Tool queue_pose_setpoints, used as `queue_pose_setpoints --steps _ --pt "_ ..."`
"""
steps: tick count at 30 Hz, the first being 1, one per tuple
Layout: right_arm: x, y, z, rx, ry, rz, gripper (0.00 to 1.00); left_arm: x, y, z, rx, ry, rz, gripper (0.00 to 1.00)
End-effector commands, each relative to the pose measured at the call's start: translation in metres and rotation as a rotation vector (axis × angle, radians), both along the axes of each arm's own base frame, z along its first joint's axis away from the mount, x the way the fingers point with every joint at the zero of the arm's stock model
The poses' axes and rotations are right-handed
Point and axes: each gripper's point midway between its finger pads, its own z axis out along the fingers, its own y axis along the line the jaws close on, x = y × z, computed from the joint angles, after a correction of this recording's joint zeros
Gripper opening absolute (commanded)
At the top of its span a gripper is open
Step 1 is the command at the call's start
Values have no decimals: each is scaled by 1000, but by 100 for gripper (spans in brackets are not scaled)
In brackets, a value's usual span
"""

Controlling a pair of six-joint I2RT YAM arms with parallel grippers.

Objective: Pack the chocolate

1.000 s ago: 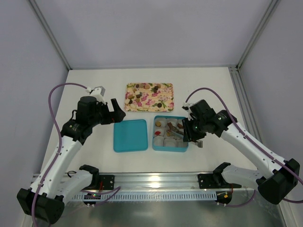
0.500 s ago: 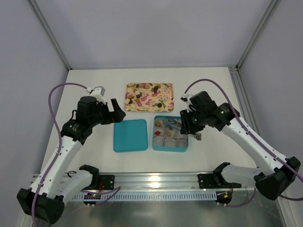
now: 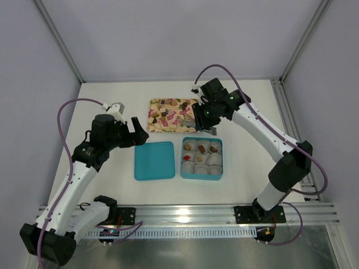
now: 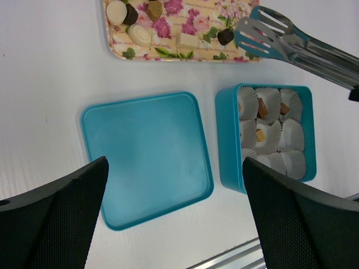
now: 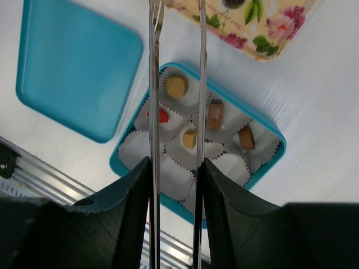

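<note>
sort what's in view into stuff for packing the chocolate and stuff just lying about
For the job: chocolate, flowered tray, teal box, paper cups, tongs in the right pincer.
Lying about: teal lid beside the box, unused for now; metal rail at the near edge.

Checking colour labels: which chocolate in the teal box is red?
The red piece, in the middle of the box's left column in the top view; the other four are tan, yellow or brown.
</note>
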Motion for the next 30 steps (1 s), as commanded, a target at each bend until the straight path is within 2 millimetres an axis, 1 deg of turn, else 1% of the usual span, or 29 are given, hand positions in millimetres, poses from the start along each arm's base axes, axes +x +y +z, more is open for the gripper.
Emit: queue_pose_setpoints --steps 1,2,4,5,6,9,10,15,18,19,21,23,25,26,27,30 --pt "37 -4 10 -32 -79 -25 42 2 0 4 -6 -20 -1 100" --pt "43 -4 1 -55 -65 -29 42 2 0 3 -3 -19 1 100" --pt "52 -7 0 -73 -72 -46 42 3 0 3 -2 -16 1 100" --pt "55 -6 -7 -85 -62 -48 42 3 0 2 -3 -14 0 100" --pt "57 -6 -6 -86 -64 -50 42 4 0 2 -2 -13 0 100" --pt "60 -4 -14 -99 -52 -48 43 4 0 2 -1 -10 1 100" --pt "61 -4 -16 -102 -51 -46 43 4 0 1 1 -8 0 100" --pt "60 10 -16 -45 -37 -10 44 5 -2 0 -1 -2 -4 100" --pt "56 21 -20 -50 -29 23 46 5 -2 -1 -1 3 -8 100" --pt "55 25 -26 -56 -19 33 46 5 -3 -2 -1 5 -8 100" --pt "54 32 -27 -58 -19 53 46 4 -2 -2 -2 3 -8 100" --pt "55 35 -33 -65 -8 64 46 5 -2 -2 0 4 -6 100" --pt "55 41 -32 -59 -11 77 46 5 -1 -1 0 3 -4 100" --pt "55 43 -37 -65 0 85 47 4 -2 -1 0 3 -6 100" --pt "57 45 -33 -62 -10 91 47 4 -2 -2 1 2 -7 100" --pt "58 50 -36 -70 -4 107 48 4 -2 -1 0 1 -4 100"
